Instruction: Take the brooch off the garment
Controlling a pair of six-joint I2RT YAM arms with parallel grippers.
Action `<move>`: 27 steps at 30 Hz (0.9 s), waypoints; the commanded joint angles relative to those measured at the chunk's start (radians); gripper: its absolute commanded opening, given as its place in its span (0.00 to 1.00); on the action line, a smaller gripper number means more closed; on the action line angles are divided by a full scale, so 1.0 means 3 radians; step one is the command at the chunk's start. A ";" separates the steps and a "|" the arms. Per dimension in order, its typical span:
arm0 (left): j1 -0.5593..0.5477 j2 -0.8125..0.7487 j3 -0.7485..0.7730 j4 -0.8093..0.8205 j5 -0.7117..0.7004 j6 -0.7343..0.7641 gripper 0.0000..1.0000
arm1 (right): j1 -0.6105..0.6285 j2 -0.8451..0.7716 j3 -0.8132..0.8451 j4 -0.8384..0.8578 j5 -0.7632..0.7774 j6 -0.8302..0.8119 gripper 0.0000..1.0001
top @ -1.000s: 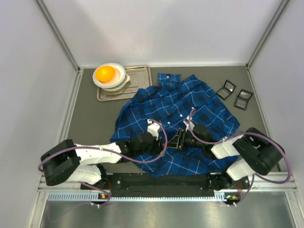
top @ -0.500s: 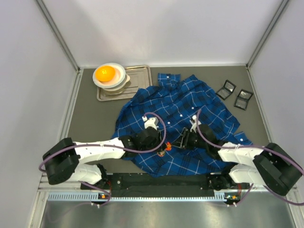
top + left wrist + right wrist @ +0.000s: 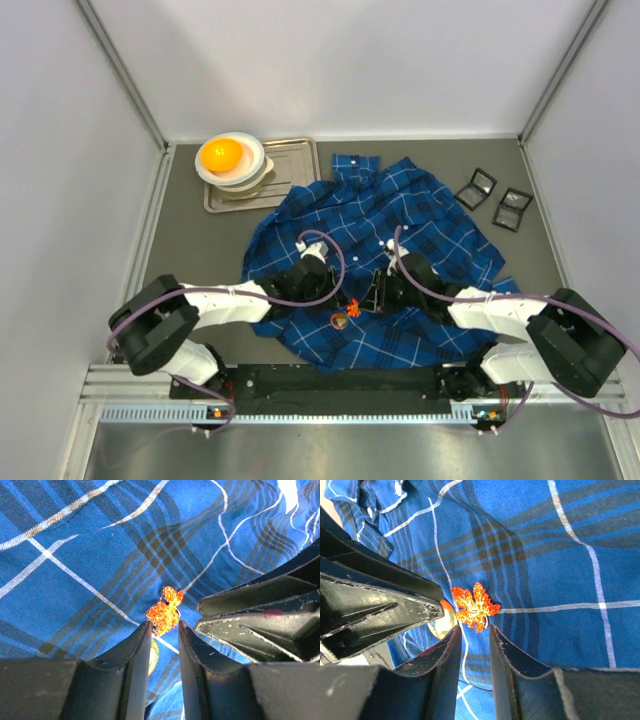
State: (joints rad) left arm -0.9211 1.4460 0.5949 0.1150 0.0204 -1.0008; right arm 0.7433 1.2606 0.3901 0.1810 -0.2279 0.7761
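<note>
The garment (image 3: 390, 225), a dark-blue plaid shirt, lies spread on the table. An orange-red leaf brooch (image 3: 352, 306) is pinned near its front hem. It also shows in the left wrist view (image 3: 164, 611) and in the right wrist view (image 3: 474, 606). My left gripper (image 3: 338, 300) comes from the left, jaws a narrow gap apart, with its tips (image 3: 164, 629) at the brooch's lower edge. My right gripper (image 3: 372, 297) comes from the right, jaws a narrow gap apart, tips (image 3: 474, 631) just below the brooch, nothing between them.
A round coloured badge (image 3: 340, 321) sits on the shirt beside the brooch, also in the right wrist view (image 3: 441, 623). A metal tray (image 3: 290, 160) with stacked bowls and an orange ball (image 3: 222, 153) stands back left. Two small black boxes (image 3: 495, 198) lie back right.
Both grippers have drawn slightly apart at the brooch, which was hidden one second ago. The left forearm has swung farther onto the shirt.
</note>
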 commanded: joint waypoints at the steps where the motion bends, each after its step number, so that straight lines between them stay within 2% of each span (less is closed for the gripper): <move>1: 0.0094 0.0170 0.0037 0.0358 0.0264 -0.0003 0.33 | 0.0094 0.0124 0.0244 -0.0061 0.0064 -0.0122 0.29; 14: 0.0110 0.0324 0.0021 0.0491 0.0325 0.0089 0.38 | 0.0099 0.0144 0.0259 -0.0158 0.0131 -0.0082 0.32; 21: 0.0110 0.0360 0.0057 0.0410 0.0275 0.0155 0.28 | 0.0054 0.0119 0.0219 -0.0113 0.0095 -0.0036 0.35; 22: 0.0110 0.0385 0.0067 0.0359 0.0269 0.0166 0.24 | 0.0028 0.0119 0.0198 -0.0067 0.0019 -0.0025 0.35; 27: 0.0110 0.0401 -0.0009 0.0394 0.0249 0.0166 0.17 | -0.0304 0.0149 0.0004 0.0332 -0.0380 0.0097 0.35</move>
State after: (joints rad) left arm -0.8902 1.5539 0.5949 0.2104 0.1078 -0.9695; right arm 0.7193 1.3025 0.4229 0.1516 -0.2466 0.7750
